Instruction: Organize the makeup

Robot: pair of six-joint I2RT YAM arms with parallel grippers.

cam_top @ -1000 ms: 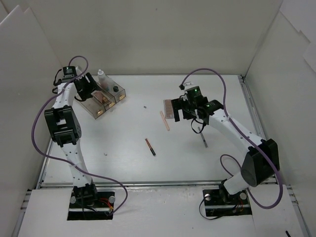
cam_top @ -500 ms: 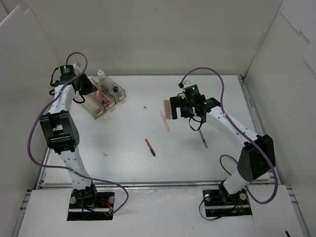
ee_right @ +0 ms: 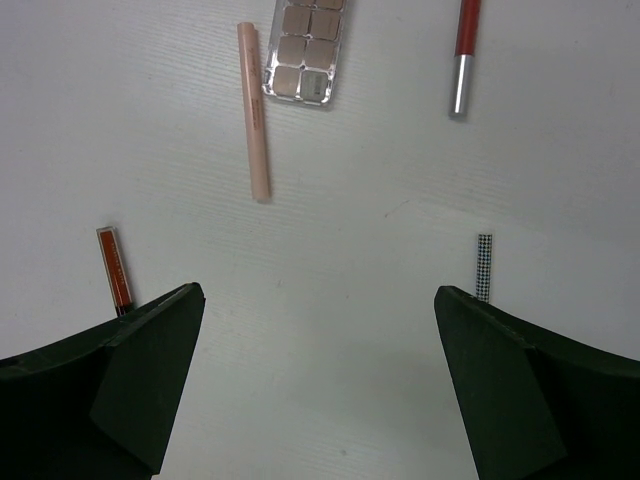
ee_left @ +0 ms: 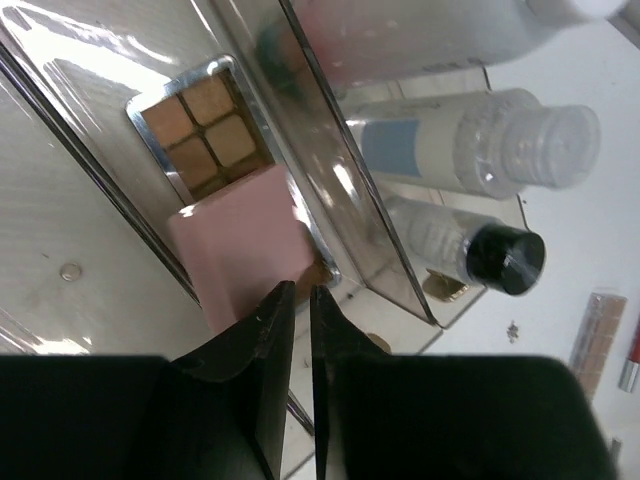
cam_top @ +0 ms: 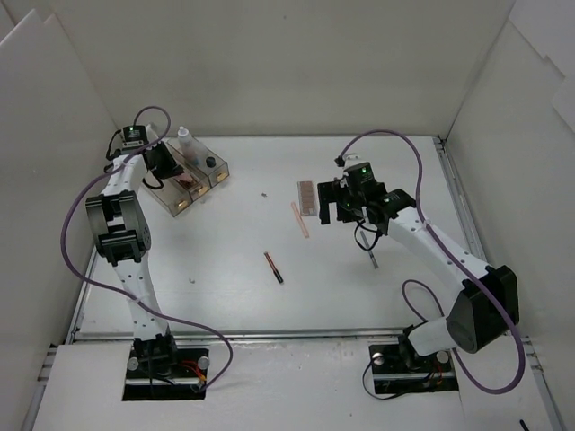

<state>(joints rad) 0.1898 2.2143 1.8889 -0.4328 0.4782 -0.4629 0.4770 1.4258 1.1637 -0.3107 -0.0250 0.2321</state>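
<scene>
My left gripper (cam_top: 163,170) (ee_left: 297,292) is shut with nothing between its jaws, hovering over the near end of the clear box (cam_top: 205,187). Just beyond its tips a pink square pad (ee_left: 243,243) lies partly over a brown-tan palette (ee_left: 203,128) in one compartment. Two clear bottles (ee_left: 478,150), one of them black-capped (ee_left: 503,260), lie in the compartments beside it. My right gripper (cam_top: 340,212) (ee_right: 318,292) stands open above bare table. Beyond it lie a second palette (ee_right: 305,45) (cam_top: 307,197), a pink pencil (ee_right: 254,112), a red pencil (ee_right: 464,55), an orange-red pencil (ee_right: 115,268) and a checkered pencil (ee_right: 485,268).
A white-capped bottle (cam_top: 185,140) stands at the back of the box. White walls enclose the table on three sides, close to the left arm. A metal rail (cam_top: 269,334) runs along the near edge by the arm bases.
The left jaws have shut on nothing and the left wrist has swung a little to the right by the box. The right gripper has drifted slightly right, off the palette, still open.
</scene>
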